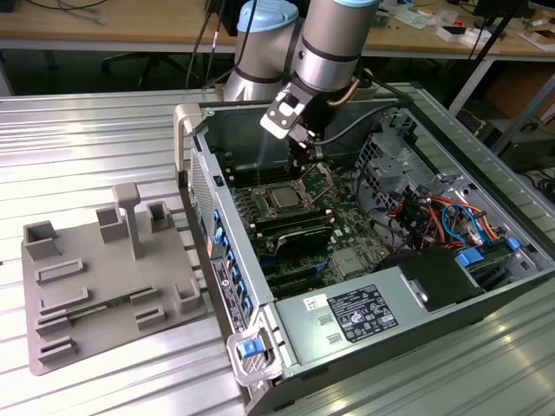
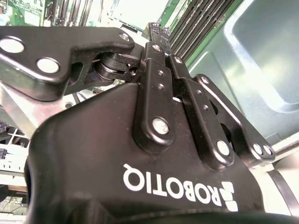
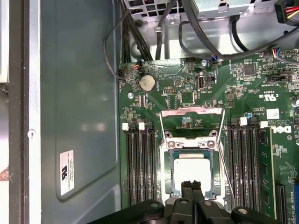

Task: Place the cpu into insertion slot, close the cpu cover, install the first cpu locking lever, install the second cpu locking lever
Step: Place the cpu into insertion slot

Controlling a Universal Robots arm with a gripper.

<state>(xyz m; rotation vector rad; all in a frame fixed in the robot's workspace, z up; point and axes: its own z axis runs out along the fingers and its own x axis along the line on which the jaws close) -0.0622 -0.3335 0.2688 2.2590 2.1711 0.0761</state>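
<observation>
The cpu lies flat in the insertion slot on the green board, its pale metal top showing; in the exterior view the cpu sits mid-board. The cpu cover stands swung open behind the slot, and the cpu cover also shows in the exterior view. A thin locking lever sticks up beside the slot. My gripper hangs just above the cpu's near edge, its black fingers pressed together with nothing seen between them. In the exterior view the gripper is inside the case, and the second wrist view shows the gripper from behind.
Black memory slots flank the socket on both sides, with a coin battery and black cables beyond. The case wall is close by. A power supply and a grey fixture show in the exterior view.
</observation>
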